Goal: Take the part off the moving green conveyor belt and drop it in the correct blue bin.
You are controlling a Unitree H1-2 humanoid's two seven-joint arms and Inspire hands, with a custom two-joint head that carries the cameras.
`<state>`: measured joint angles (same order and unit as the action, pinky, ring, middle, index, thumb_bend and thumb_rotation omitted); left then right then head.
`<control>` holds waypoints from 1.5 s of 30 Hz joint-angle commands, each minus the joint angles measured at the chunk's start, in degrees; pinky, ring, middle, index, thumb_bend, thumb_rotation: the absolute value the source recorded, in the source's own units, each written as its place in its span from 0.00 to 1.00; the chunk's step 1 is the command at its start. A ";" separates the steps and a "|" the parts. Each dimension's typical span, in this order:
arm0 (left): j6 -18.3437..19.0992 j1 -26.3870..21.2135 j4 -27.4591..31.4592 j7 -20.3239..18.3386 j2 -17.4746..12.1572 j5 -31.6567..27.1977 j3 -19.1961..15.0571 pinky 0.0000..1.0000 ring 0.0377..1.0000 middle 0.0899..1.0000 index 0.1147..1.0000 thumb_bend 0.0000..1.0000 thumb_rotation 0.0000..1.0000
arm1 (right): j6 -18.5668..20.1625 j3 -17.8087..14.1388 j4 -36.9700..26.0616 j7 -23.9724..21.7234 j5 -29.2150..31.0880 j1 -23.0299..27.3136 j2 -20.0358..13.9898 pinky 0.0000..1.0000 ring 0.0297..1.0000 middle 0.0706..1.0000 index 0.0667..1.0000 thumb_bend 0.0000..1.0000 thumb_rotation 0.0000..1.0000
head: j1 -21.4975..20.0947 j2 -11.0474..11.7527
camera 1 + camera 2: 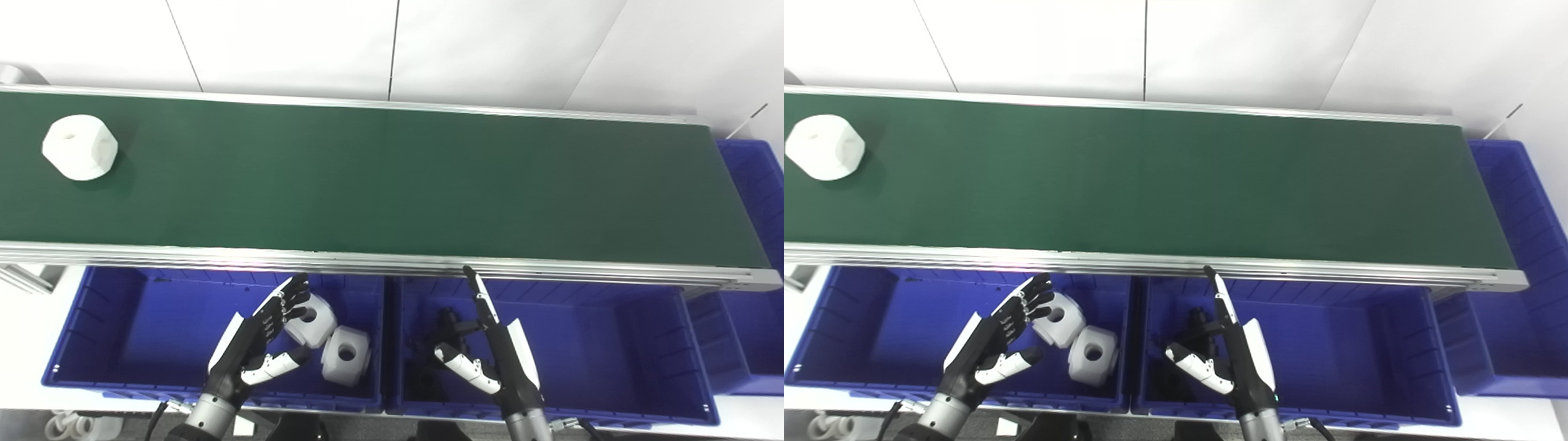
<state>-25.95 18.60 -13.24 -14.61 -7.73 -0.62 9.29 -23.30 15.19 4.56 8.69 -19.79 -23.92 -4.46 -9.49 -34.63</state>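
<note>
The white part (79,147) sits at the belt's (392,184) far left end, up and left of both hands. The left hand (260,346), fingers spread and empty over the left bin (98,343), is nearer; the right hand (490,349) hovers open too.

Green belt (392,184) bare across mid & right — only a white part (79,147) at far left stands on it. Belt's near rail (380,263) overhangs the bins' far edge, just ahead of both hands' fingertips. Left bin (110,318): two white parts (327,337) at right end, left end free. Right bin (612,343): dark parts (444,334) at left end — rest free.
</note>
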 commanded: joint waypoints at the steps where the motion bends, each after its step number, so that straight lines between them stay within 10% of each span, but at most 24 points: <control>1: -0.98 -0.57 0.35 -1.08 0.51 -0.33 -0.14 0.85 0.90 0.92 0.90 0.81 0.59 | -3.61 0.54 -0.43 1.55 0.21 0.27 -0.24 0.97 1.00 1.00 1.00 0.84 0.78 | 0.12 0.29; 15: -0.98 -1.35 -1.01 0.84 0.55 1.32 0.40 0.82 0.88 0.91 0.88 0.83 0.58 | -3.59 2.93 1.73 5.68 0.04 2.03 -2.19 0.99 1.00 1.00 1.00 0.83 0.76 | 1.59 1.78; 45: -0.98 -5.67 -5.01 23.72 -5.61 4.51 17.20 0.73 0.82 0.85 0.81 0.84 0.56 | -3.62 11.63 7.11 16.18 0.77 6.44 -8.07 0.94 1.00 1.00 1.00 0.84 0.73 | 14.15 12.61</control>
<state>-25.95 13.37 -19.68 8.03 -13.18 4.02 26.41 -23.49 26.61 12.28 23.46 -18.93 -17.91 -12.21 4.64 -21.98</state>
